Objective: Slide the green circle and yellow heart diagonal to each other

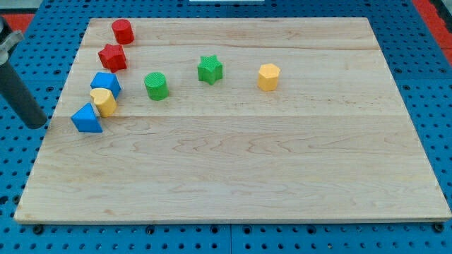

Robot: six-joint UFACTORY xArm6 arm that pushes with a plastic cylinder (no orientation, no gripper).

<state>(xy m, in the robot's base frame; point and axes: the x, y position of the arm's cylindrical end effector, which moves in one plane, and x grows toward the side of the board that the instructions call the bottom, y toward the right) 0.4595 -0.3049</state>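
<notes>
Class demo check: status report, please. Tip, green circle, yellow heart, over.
My tip off the board's left edge, touching nothing. Green circle right of yellow heart. Heart wedged between two blue blocks.

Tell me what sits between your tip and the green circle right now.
My tip is off the board's left edge. Going straight toward the green circle, the yellow heart lies roughly in the path, wedged between the blue block above it and the blue triangle below. Past those, bare wood.
</notes>
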